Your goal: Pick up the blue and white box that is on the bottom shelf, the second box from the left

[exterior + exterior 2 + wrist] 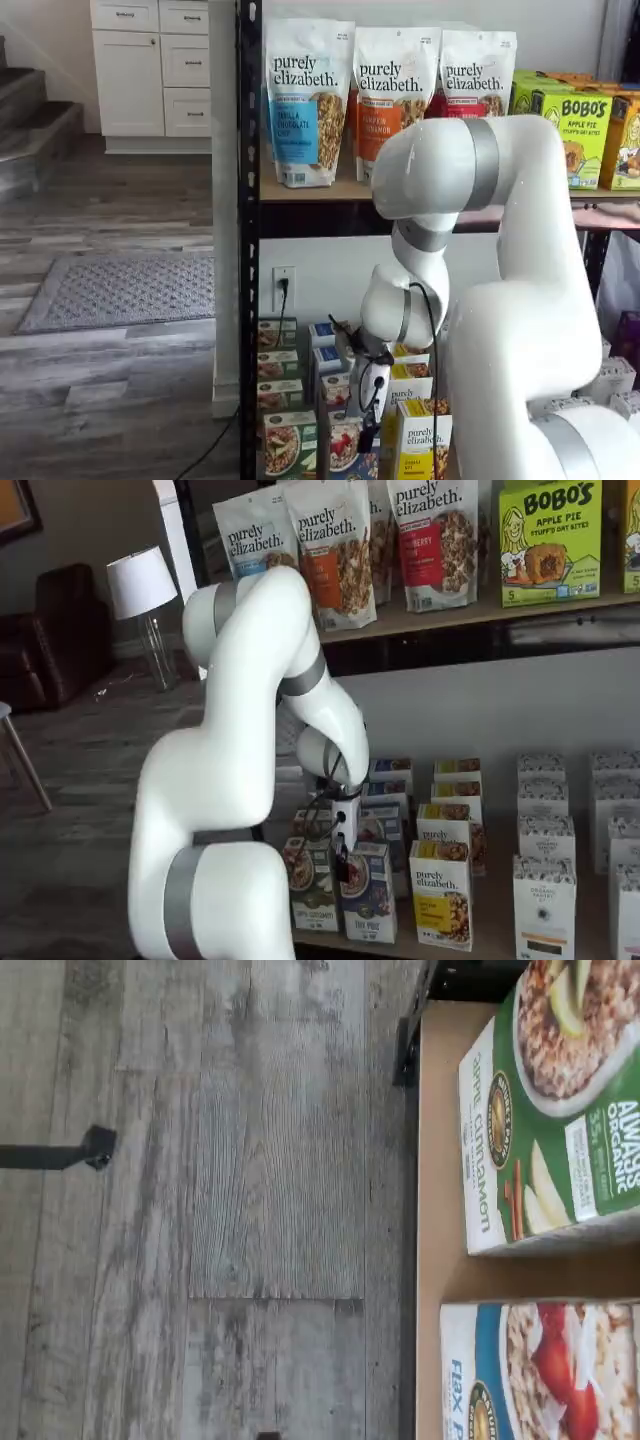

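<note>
While the black fingers [341, 866] hang spread and empty | small blue and white cardboard box [368, 892] stands just below them, front of its row on bottom shelf [480, 950] | green-fronted carton [310, 884] beside, likely leaving grasp room.

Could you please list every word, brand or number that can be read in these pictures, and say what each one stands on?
"purely elizabeth." on the granola bags on the upper shelf.
"BOBO'S APPLE PIE STUFF'D OAT BITES" on the green box.
"apple cinnamon", "ALWAYS ORGANIC" and "35g" on the green-fronted carton in the wrist view.
"flax p", cut off at the frame edge, on the blue and white box.
"purely elizabeth" on the yellow-fronted carton.
Most other print is too small or blurred.
</note>
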{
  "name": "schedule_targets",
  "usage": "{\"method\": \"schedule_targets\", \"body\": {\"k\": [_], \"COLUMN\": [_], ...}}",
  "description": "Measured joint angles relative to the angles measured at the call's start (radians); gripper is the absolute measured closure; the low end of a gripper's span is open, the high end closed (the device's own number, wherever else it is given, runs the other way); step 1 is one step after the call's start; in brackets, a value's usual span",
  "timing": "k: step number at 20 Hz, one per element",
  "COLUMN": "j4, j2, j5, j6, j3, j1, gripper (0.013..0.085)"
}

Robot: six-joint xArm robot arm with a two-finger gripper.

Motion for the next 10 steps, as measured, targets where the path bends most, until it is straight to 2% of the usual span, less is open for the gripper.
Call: {"method": "schedule_targets", "body": {"k": [2, 6, 10], "j4": [0.047, 0.064, 0.133], "j2": [-0.017, -0.058, -0.08], "j5": [0.007, 0.021, -0.003], "j6": [-0.043, -0.062, -0.123], "j3": [0.011, 0.037, 0.059], "j1": [-0.002, -0.009, -0.009], "gripper": [0.013, 0.013, 0.013]}}
